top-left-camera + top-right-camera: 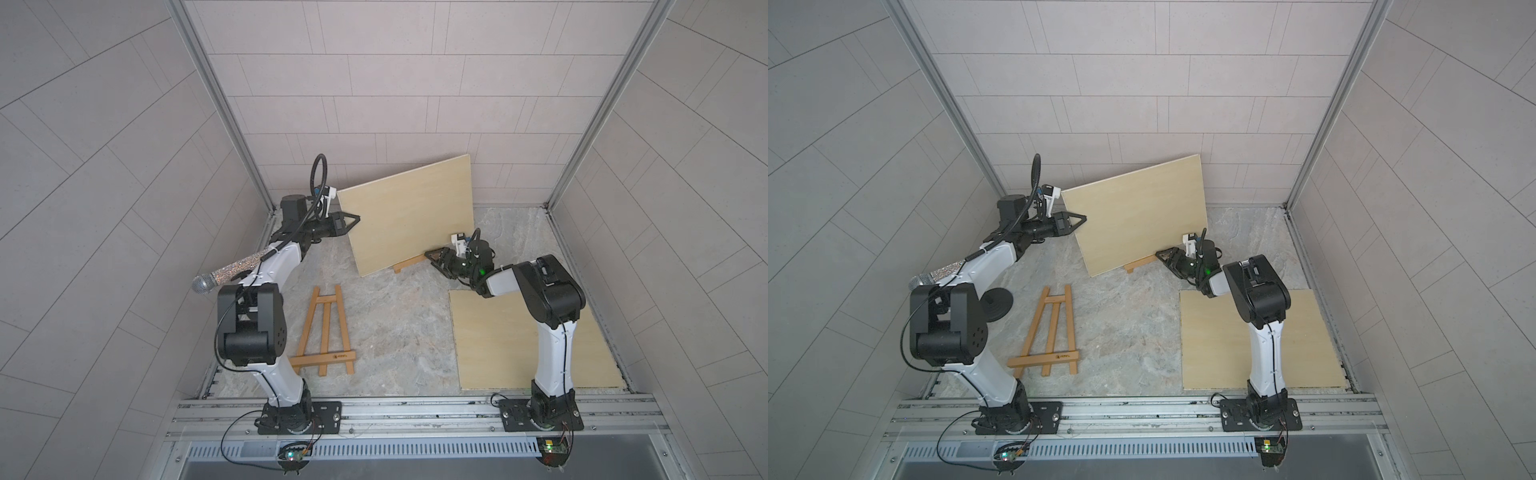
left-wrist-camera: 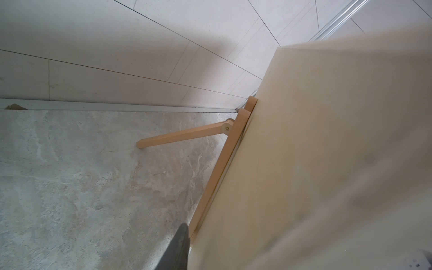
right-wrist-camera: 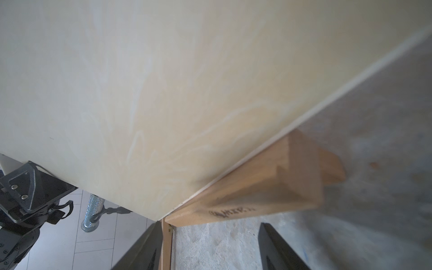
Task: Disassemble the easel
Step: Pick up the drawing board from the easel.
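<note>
The standing easel [image 1: 409, 264] is set up toward the far edge of the surface [image 1: 395, 332], with its rear strut [image 2: 182, 136] swung out and its foot on the stone. A plywood board [image 1: 409, 212] leans on it, with its lower edge seated on the ledge [image 3: 257, 194]. This set has not yet been taken apart.

Nearer, toward the near left corner, a second easel [image 1: 326, 332] lies flat and folded. A second board [image 1: 490, 345] lies flat in the near right corner. By the look of it, about half the job is done: one easel is cleared and collapsed, the other is still loaded.

The left gripper [image 1: 356, 218] is at the leaning board's left edge, high up. In the left wrist view one of its fingers [image 2: 178, 245] shows behind the board and the other is hidden, so I cannot tell whether they have clamped the panel. The right gripper [image 1: 430, 253] sits low at the right end of the ledge. Its fingers [image 3: 142, 247] are spread apart and hold nothing, with one of them just beside an easel leg.

What seems left is to lift this board off, lay it down, then fold in the strut and lay the frame flat.
</note>
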Controlling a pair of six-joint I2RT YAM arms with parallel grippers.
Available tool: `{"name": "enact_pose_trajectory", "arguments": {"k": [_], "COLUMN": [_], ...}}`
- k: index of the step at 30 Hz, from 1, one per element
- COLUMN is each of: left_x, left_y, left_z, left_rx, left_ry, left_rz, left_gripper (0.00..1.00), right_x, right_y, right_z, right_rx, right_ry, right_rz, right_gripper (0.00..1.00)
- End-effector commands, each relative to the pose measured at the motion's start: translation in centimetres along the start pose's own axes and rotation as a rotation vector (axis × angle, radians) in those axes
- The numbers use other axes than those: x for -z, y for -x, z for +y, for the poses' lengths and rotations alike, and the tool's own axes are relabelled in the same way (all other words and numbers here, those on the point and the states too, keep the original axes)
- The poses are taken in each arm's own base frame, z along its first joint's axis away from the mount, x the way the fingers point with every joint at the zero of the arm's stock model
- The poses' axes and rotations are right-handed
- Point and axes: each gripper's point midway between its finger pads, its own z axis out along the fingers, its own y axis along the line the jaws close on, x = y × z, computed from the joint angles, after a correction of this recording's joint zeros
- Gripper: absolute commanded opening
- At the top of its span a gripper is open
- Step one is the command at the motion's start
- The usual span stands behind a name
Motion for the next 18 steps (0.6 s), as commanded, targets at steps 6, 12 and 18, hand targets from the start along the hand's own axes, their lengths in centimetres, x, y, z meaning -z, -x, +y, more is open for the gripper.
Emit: {"name": "enact_pose_trajectory", "arguments": {"k": [6,12,18], "left_x": [-0.6,-0.5,-0.5], "left_y": [0.4,0.2,0.0], "left_z": [-0.5,-0.7,-1.5], "left_rx": [-0.003,-0.003,-0.004], "left_ry": [-0.040,-0.052,-0.090], "left_rz": [-0.001,0.003,0.010], "left_gripper": [0.21,0.05,0.00], "right_x": [0.4,1.9,4.0], "right_y": [0.4,2.0,5.4], "right_z": [0.2,-0.5,-1.5], "right_rx": [-0.007,-0.014,-0.013], "right_ry": [0.015,0.001,-0.018], "right_rz": [-0.035,-0.076,-0.155], "right_gripper": [0.69,0.69,0.70]}}
